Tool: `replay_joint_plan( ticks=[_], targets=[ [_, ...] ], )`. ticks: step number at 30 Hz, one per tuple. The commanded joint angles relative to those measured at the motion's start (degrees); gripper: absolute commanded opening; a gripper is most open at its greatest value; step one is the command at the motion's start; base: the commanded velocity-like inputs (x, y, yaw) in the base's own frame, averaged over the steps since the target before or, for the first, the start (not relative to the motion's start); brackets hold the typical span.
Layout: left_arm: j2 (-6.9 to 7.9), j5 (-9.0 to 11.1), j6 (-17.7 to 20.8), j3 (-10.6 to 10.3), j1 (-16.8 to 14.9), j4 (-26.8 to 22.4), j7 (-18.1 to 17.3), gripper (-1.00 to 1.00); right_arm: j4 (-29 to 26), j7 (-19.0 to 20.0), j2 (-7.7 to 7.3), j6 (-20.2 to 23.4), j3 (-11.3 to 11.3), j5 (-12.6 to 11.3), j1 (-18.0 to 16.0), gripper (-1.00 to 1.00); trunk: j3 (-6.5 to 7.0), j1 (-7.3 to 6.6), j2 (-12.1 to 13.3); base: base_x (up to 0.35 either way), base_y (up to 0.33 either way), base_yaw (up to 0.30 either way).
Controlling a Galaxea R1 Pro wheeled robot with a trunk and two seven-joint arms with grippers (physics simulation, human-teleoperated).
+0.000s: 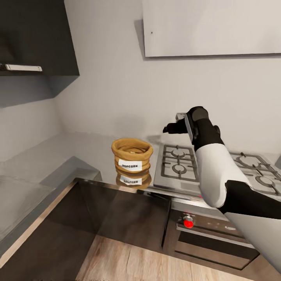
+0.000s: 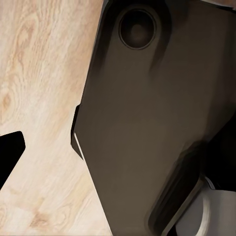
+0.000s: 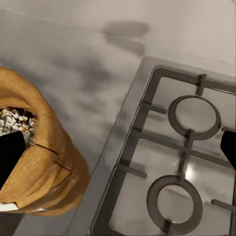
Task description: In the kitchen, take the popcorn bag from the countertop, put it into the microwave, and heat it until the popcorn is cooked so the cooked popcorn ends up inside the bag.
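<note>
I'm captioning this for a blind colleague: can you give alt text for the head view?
A tan popcorn bag stands open on the glossy grey countertop, left of a gas hob. The right arm's gripper hovers above the hob, apart from the bag.

A home kitchen before me: gas hob (image 1: 218, 168), steel countertop (image 1: 58, 156), perhaps an oven (image 1: 214, 238) below.

A squat tan-brown popcorn bag with a thick rolled rim (image 1: 132, 155) stands upright on the long glossy grey steel countertop (image 1: 58, 154), just beside the grated gas hob's (image 1: 218, 168) left edge, apart from it. Its white "POPCORN" label faces the countertop's front edge. The bag's open mouth shows pale kernels inside, and the countertop mirrors it.
</note>
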Motion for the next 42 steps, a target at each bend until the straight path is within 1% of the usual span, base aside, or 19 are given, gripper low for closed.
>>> replay_joint_plan(
  ticks=[1,6,10,16,21,24,30,38,40,42],
  targets=[
    [-0.02,0.3,-0.2,0.0,0.0,0.0,0.1,1.00,-0.1,0.5,0.09,0.2,-0.3,0.6,0.0,1.00,-0.06,0.01,0.0,0.013,0.000,0.266],
    [-0.02,0.3,-0.2,0.0,0.0,0.0,0.1,1.00,0.2,0.5,0.11,0.2,-0.3,0.6,0.0,1.00,-0.06,0.01,0.0,0.004,0.000,0.275],
    [-0.02,0.3,-0.2,0.0,0.0,0.0,0.1,1.00,3.5,0.5,0.11,0.2,-0.3,0.7,0.0,1.00,-0.06,0.01,0.0,0.000,0.000,0.278],
    [-0.02,0.3,-0.2,0.0,0.0,0.0,0.1,1.00,4.3,0.5,-0.08,0.2,-0.3,0.7,0.0,1.00,-0.06,0.01,0.0,0.000,0.000,0.252],
    [-0.02,0.3,-0.2,0.0,0.0,0.0,0.1,1.00,4.5,0.5,-0.05,0.2,-0.3,0.7,0.0,1.00,-0.06,0.01,0.0,0.000,0.000,0.036],
    [-0.02,0.3,-0.2,0.0,0.0,0.0,0.1,1.00,5.8,0.5,0.01,0.2,-0.4,0.6,0.0,1.00,-0.06,0.01,0.0,0.000,0.000,0.001],
    [-0.02,0.3,-0.2,0.0,0.0,0.0,0.1,1.00,7.9,0.5,-0.38,0.2,-0.5,0.7,0.0,1.00,-0.06,0.01,0.0,0.000,0.000,0.000],
    [-0.08,0.3,-0.2,0.1,0.0,0.0,0.1,1.00,7.9,0.3,-0.71,0.2,-0.5,0.8,0.0,1.00,-0.06,0.01,0.0,0.000,0.000,0.000],
    [-0.10,0.4,-0.2,0.1,0.0,0.0,0.2,1.00,7.9,-0.9,-0.77,0.2,-0.5,0.8,0.1,1.00,-0.06,0.01,0.0,0.000,0.000,0.000],
    [-0.10,0.6,-0.2,0.1,0.0,-0.1,0.2,1.00,8.0,-3.5,-0.68,0.2,-0.6,0.7,0.1,1.00,-0.06,0.01,0.0,0.000,0.000,0.000]
  ],
)
